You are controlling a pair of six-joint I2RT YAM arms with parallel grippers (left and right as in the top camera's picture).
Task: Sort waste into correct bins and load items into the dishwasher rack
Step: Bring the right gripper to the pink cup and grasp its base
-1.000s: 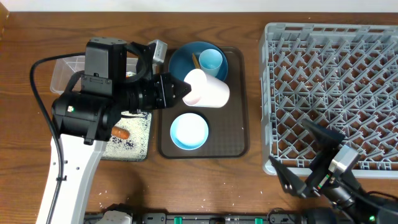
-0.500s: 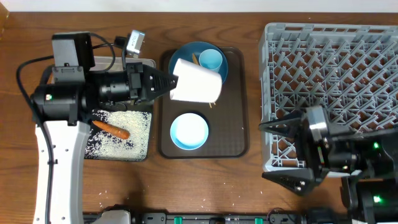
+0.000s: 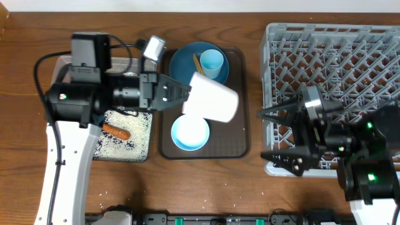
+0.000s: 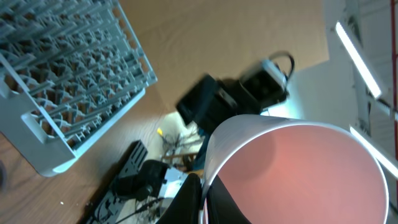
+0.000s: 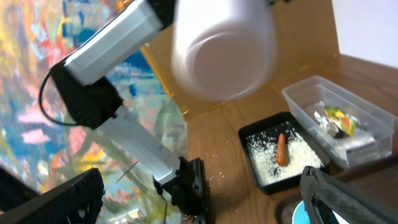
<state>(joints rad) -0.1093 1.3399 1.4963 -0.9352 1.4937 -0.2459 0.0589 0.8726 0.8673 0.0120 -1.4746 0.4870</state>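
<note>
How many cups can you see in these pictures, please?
2: the pinkish-white cup gripped by the left tool above the brown tray, and the light blue cup on the blue plate. Others may be hidden.

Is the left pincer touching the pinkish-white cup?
Touching. In the left wrist view the left pincer grips the rim of the pinkish-white cup, with dark fingers on either side of the rim.
</note>
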